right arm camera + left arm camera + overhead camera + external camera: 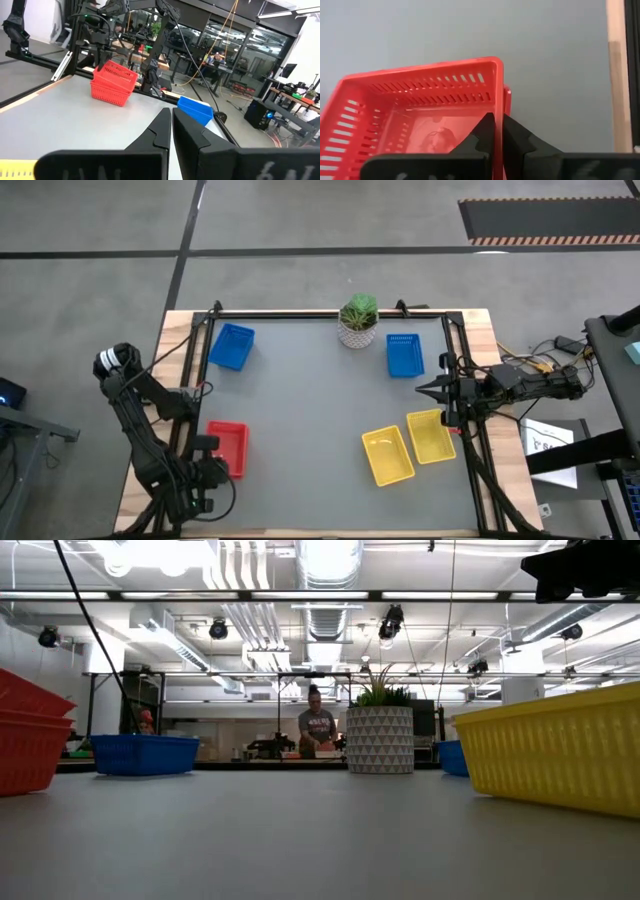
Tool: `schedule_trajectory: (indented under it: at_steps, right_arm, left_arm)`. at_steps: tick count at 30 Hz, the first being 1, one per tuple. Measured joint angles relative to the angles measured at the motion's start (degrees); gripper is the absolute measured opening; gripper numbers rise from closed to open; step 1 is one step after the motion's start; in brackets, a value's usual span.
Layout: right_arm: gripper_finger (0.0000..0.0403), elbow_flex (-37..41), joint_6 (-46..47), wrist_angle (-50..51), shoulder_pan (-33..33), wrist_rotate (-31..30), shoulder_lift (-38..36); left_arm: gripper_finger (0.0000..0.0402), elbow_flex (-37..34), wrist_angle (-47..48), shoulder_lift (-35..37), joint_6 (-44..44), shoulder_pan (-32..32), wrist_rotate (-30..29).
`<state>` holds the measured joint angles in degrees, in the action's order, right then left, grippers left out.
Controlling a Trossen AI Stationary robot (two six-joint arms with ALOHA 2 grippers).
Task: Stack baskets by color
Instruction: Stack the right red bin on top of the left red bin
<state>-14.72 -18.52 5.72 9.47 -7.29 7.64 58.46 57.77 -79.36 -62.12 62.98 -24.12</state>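
A red basket sits tilted on top of the red baskets at the table's left near side, with my left gripper shut on it. Two blue baskets stand at the far side, one to either side. Two yellow baskets lie side by side at the right near side. My right gripper hangs shut and level over the right edge, holding nothing. My left gripper pinches one side wall of the top red basket, one finger inside the basket and one outside. The fingers slant steeply down onto the wall's rim. The basket is tilted, one side raised, and its lower part rests in the red basket beneath.
A white patterned pot with a green plant stands at the far edge's middle. Black frame rails run along the table's far, left and right sides. The grey mat's middle is bare. A person stands in the room behind.
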Motion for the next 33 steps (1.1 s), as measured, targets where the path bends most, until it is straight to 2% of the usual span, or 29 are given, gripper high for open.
schedule_trajectory:
  at_steps: [5,13,23,27,30,33]
  right_arm:
    - [0.0009,0.00,0.09,-0.02,0.00,0.31,0.00]
    - [0.0009,0.00,0.02,-0.02,0.00,0.35,0.00]
    - [0.0009,0.00,0.08,-0.02,0.00,0.39,0.00]
    - [0.0009,0.00,0.35,-0.02,0.00,0.42,0.00]
    - [0.0009,0.00,0.66,-0.02,0.00,0.42,0.00]
    - [0.0009,0.00,0.66,-0.02,0.00,0.42,0.00]
  left_arm:
    - [0.0018,0.00,0.20,0.43,-6.49,-0.02,0.38]
    - [0.0063,0.16,0.28,0.53,-6.54,-0.02,1.43]
    - [0.0065,7.59,0.29,2.10,-6.58,-0.38,2.86]
    - [0.0057,9.73,8.21,2.43,-10.47,-1.30,3.06]
    - [0.0040,9.55,14.65,2.43,-12.58,-1.78,6.95]
    - [0.0018,8.74,19.20,2.47,-12.70,-1.92,14.57]
